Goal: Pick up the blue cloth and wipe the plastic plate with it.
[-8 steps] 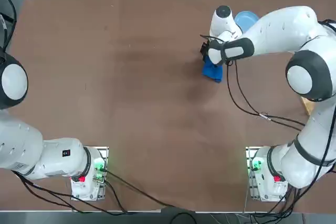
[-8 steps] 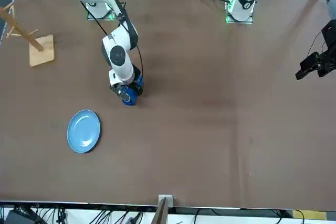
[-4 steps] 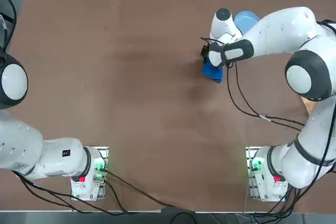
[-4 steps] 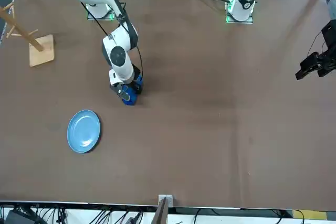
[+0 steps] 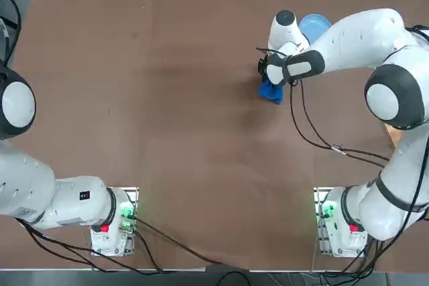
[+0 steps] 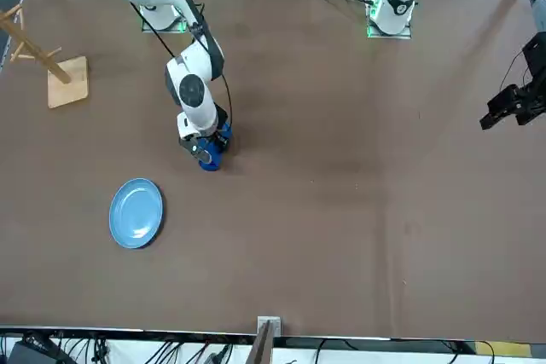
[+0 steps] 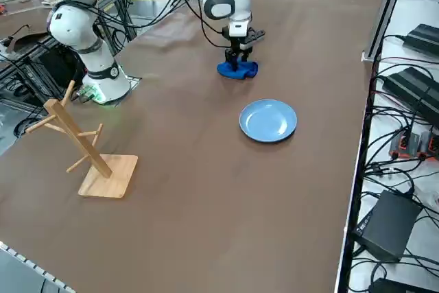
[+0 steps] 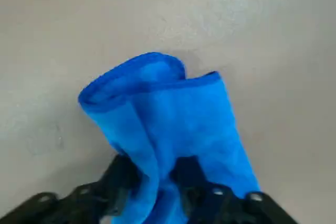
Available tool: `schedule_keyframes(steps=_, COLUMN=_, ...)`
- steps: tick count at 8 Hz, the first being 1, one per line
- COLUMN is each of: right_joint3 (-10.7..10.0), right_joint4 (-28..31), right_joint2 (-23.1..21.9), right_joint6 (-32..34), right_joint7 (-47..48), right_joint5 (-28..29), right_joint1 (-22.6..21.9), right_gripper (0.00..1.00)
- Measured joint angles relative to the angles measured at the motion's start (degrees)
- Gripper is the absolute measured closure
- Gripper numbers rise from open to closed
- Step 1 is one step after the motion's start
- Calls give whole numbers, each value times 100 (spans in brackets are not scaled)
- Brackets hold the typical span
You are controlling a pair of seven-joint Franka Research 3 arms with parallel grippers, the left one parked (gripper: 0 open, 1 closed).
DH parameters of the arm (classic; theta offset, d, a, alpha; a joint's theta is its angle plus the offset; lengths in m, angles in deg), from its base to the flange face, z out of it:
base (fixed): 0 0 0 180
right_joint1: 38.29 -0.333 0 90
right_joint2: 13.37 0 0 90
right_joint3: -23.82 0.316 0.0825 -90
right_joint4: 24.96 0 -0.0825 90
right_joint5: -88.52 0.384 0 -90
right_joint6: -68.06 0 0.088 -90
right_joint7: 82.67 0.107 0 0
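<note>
The right gripper [image 8: 157, 179] stands low over the brown bench [image 5: 167, 118], pointing straight down at the blue cloth [image 8: 163, 114]; in the wrist view its two black fingers [image 8: 123, 174] sit close together with a raised fold of the cloth pinched between them, so the fingers are narrow and holding the cloth; the rest of the cloth bunches up in a soft roll with a darker hemmed edge, and its lower part lies on the bench. From overhead the cloth [image 5: 271, 91] shows as a small blue heap just beneath the gripper [image 5: 268, 75], in the far right part of the bench; the side view shows the same heap [image 7: 238, 69] under the gripper [image 7: 236, 56].

The plastic plate [image 6: 136, 213], round and light blue with a shallow rim, lies flat on the bench near the cloth [image 6: 209, 158] but apart from it, on the side away from the robot's base; overhead it [image 5: 315, 26] is partly hidden behind the arm's wrist; the side view shows it [image 7: 268, 120] whole and bare.

A wooden rack [image 7: 82, 145] with slanted pegs stands on its square base toward the robot's right edge of the bench, well apart from both plate and cloth.
</note>
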Motion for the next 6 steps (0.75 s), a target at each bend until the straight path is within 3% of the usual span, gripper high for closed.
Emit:
schedule_keyframes(steps=2, right_joint3=-5, right_joint4=4, right_joint2=-47, right_joint6=48, right_joint7=0, right_joint5=0, right_joint1=10, right_gripper=88)
schedule_keyframes(steps=6, right_joint3=-22, right_joint4=-4, right_joint2=-49, right_joint6=12, right_joint7=-116, right_joint5=0, right_joint1=72, right_gripper=89)
